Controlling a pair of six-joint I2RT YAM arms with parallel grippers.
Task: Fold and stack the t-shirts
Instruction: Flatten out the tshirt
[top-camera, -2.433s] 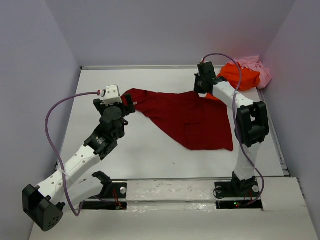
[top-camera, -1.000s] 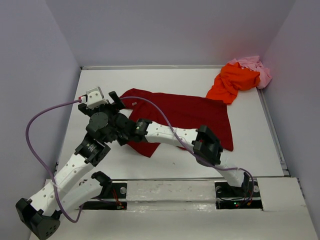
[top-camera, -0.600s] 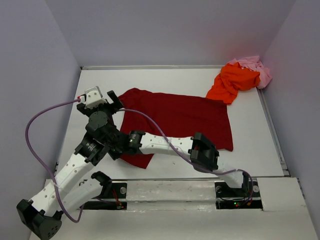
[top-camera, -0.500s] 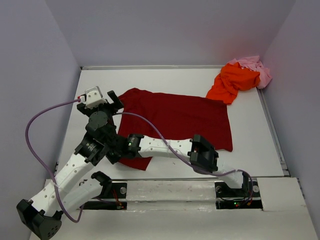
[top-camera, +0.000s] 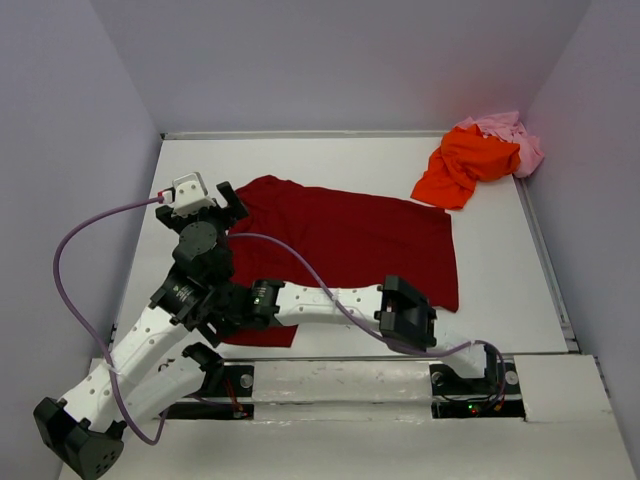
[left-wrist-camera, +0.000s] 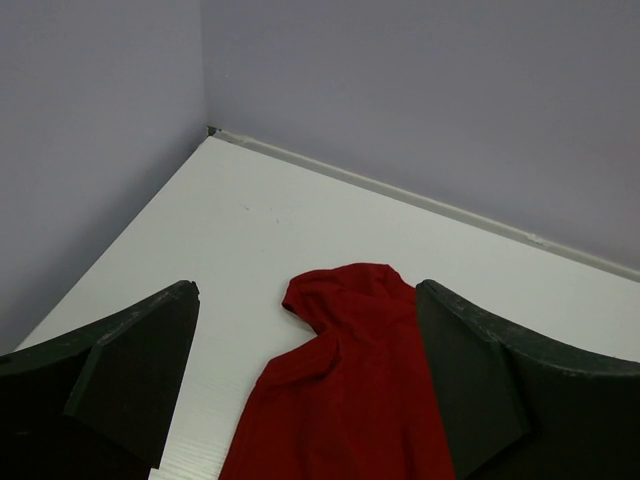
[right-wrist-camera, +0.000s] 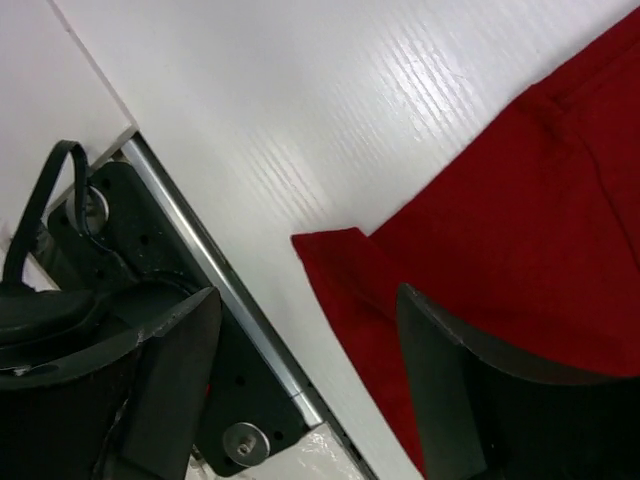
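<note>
A dark red t-shirt (top-camera: 350, 240) lies spread over the middle of the table, with a folded-over flap reaching the front left. High above its far-left sleeve (left-wrist-camera: 350, 300) my left gripper (top-camera: 232, 200) stands open, the sleeve lying well below and beyond its fingers (left-wrist-camera: 130, 370) untouched. My right arm reaches across the front, and its gripper (top-camera: 230, 320) is partly hidden behind the left arm. In the right wrist view this gripper (right-wrist-camera: 310, 390) is open over the red shirt's front corner (right-wrist-camera: 335, 255), holding nothing. The orange t-shirt (top-camera: 465, 165) and the pink t-shirt (top-camera: 505, 130) lie bunched at the back right.
The arms' mounting rail (top-camera: 340, 375) runs along the near edge, and its dark bracket (right-wrist-camera: 230, 390) shows just under the right gripper. Walls close in the table at the left, back and right. A purple cable (top-camera: 75, 250) loops off the left arm.
The right gripper pulled the red shirt's corner toward the front left, then opened and let it go. The left arm moved a little to the left and up.
</note>
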